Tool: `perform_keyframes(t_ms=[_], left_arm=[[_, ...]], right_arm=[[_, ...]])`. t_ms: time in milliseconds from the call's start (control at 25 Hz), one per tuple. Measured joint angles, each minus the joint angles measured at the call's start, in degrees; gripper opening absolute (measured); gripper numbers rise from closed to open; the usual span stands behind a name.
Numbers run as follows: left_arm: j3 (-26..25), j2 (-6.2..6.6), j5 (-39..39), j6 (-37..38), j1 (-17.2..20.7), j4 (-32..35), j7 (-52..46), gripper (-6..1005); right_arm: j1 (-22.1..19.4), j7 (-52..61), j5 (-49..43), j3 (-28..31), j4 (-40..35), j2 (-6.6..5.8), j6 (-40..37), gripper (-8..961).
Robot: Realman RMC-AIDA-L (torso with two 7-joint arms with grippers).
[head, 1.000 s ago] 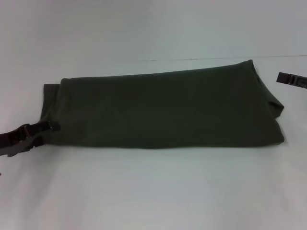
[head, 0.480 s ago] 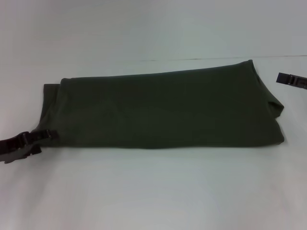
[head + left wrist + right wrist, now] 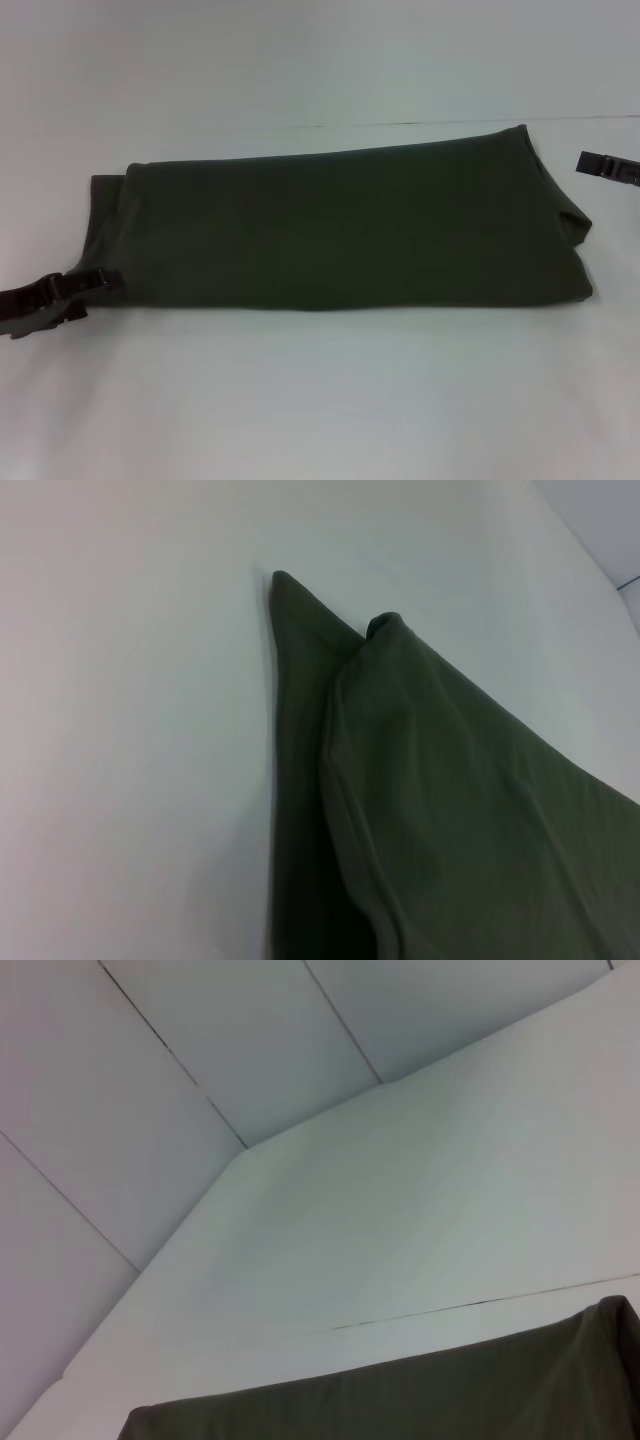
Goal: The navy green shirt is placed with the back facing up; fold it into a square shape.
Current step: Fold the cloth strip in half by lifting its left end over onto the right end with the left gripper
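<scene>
Across the middle of the white table [image 3: 320, 400], the shirt [image 3: 340, 230]: already folded into a long band, plain side up, running left to right, far from square as judged. At its near-left corner, the left gripper [image 3: 98, 281], fingertips touching the hem; clenched on cloth or merely resting against it, cannot tell. Off beyond the shirt's right end, apart from the cloth, the right gripper [image 3: 608, 165], only partly in frame; released or closed, cannot tell. Biggest risk: a thin pinch catching only the top layer, so that a lift toward the right peels the stack open instead of carrying the whole end over. Next: the loose flap showing under the top layer at the left end dragging or bunching, giving a skewed edge. Also possible: the whole band sliding on the smooth table with nothing pinning the right end. Hidden: any lettering underneath, the layer count, sleeves and collar tucked inside, and the left fingertips in the wrist view.
</scene>
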Motion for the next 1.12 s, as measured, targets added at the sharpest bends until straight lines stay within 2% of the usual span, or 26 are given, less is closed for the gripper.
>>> perform_keyframes(t_ms=[1120], left_arm=[[0.01, 0.00, 0.57, -2.09, -0.28, -0.19, -0.09, 886]], right_arm=[[0.00, 0.10, 0.00, -0.03, 0.00, 0.08, 0.44, 906]])
